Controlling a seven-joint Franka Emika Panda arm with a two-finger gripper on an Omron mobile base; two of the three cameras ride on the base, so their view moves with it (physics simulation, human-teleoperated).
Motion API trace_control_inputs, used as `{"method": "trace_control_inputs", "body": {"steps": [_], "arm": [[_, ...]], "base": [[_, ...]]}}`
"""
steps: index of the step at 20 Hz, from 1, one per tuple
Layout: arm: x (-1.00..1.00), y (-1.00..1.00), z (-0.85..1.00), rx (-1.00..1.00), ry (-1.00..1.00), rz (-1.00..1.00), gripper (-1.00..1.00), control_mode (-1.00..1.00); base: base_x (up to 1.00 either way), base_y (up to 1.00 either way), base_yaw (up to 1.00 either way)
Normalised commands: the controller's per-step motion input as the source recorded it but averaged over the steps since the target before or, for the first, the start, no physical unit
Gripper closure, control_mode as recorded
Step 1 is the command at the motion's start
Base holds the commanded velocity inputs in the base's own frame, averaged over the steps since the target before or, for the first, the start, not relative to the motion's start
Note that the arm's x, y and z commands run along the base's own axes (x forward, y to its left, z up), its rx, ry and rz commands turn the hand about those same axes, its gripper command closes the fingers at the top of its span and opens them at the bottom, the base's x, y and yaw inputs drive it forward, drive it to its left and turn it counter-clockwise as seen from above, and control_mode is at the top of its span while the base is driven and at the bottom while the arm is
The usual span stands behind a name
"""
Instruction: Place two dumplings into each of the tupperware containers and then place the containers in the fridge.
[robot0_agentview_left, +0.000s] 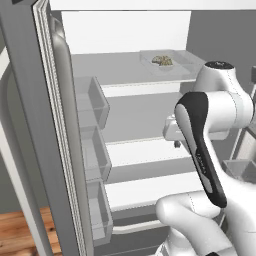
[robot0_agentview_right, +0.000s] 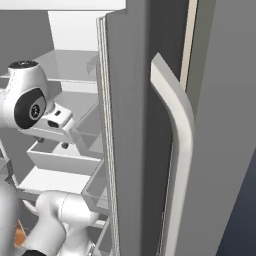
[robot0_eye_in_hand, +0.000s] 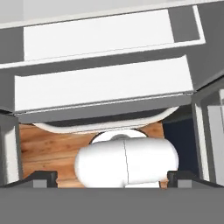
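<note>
- A rendered home kitchen, seen from in front of an open fridge (robot0_agentview_left: 150, 35).
- White shelves (robot0_agentview_left: 150, 150) run across its interior; clear door bins (robot0_agentview_left: 92, 107) sit at 9 o'clock.
- A tupperware container (robot0_agentview_left: 167, 62) of dumplings (robot0_agentview_left: 162, 61) rests on the top shelf.
- A long curved handle (robot0_agentview_right: 177, 130) runs down the door; wooden floor (robot0_eye_in_hand: 52, 148) lies below.

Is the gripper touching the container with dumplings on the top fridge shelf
Apart. In the left base view the container sits on the upper shelf with dumplings inside, while the gripper hangs open well below it, near the next shelf down.
</note>
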Motion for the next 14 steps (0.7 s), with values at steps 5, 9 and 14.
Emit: {"method": "trace_control_inputs", "body": {"steps": [5,9,14], "arm": [[-0.18,-0.07,0.0,0.01,-0.05,0.14,-1.0,-1.0],[-0.05,0.0,0.0,0.0,0.0,0.06,-1.0,-1.0],[-0.22,0.0,0.0,0.0,0.0,0.0,-1.0,1.0]], "base": [[0.0,0.0,0.0],[0.0,0.0,0.0],[-0.58,0.0,-0.01]]}}
